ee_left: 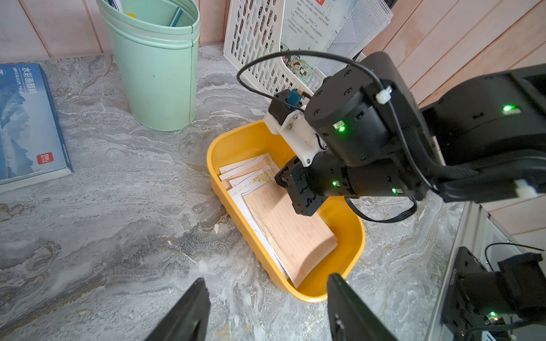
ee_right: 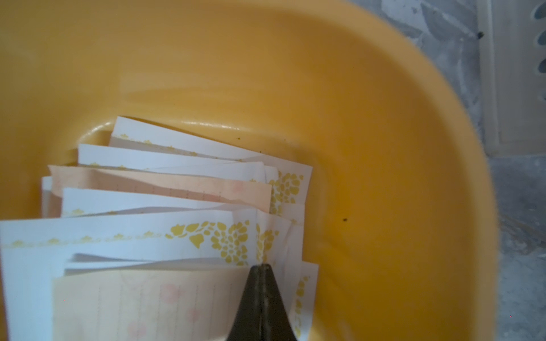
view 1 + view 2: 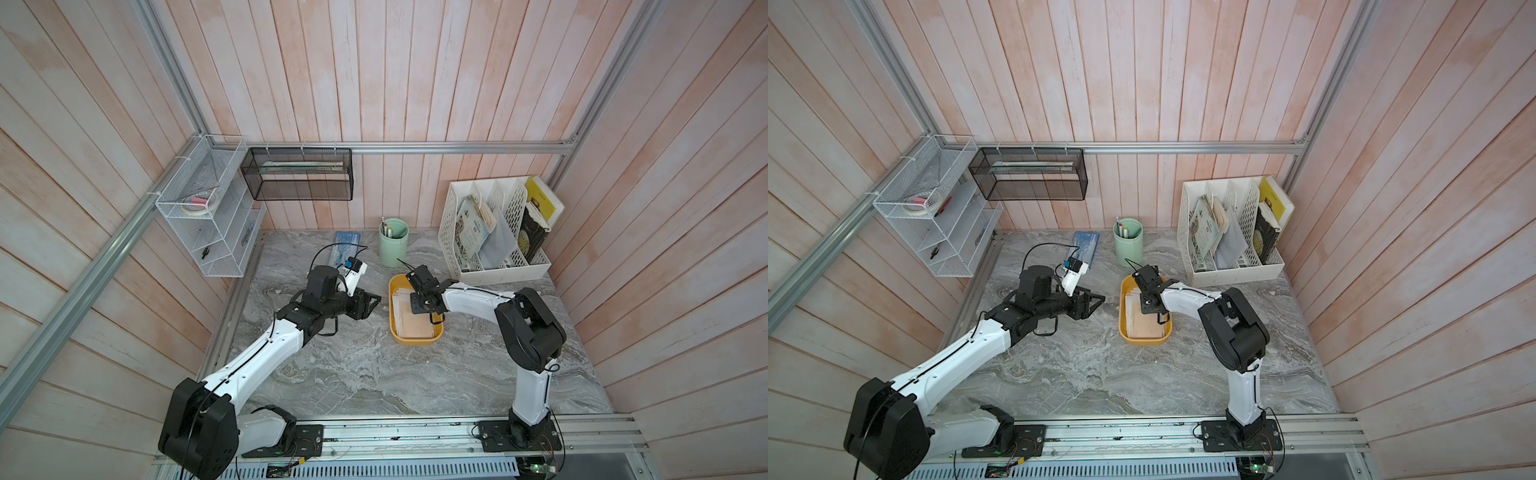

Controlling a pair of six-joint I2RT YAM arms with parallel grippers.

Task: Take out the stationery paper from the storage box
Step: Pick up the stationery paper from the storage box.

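Peach and gold-bordered white stationery paper (image 1: 291,233)

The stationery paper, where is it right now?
In a top view the stationery paper lies inside the yellow storage box, just in front of the green cup, beneath the right gripper.

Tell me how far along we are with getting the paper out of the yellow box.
Done: nothing is out; the paper lies in the yellow box, none on the table. In hand: the right tool is down in the box, shut at the top sheets; whether it pinches one I cannot tell. The left tool hangs open beside the box. Left: lifting every sheet out.
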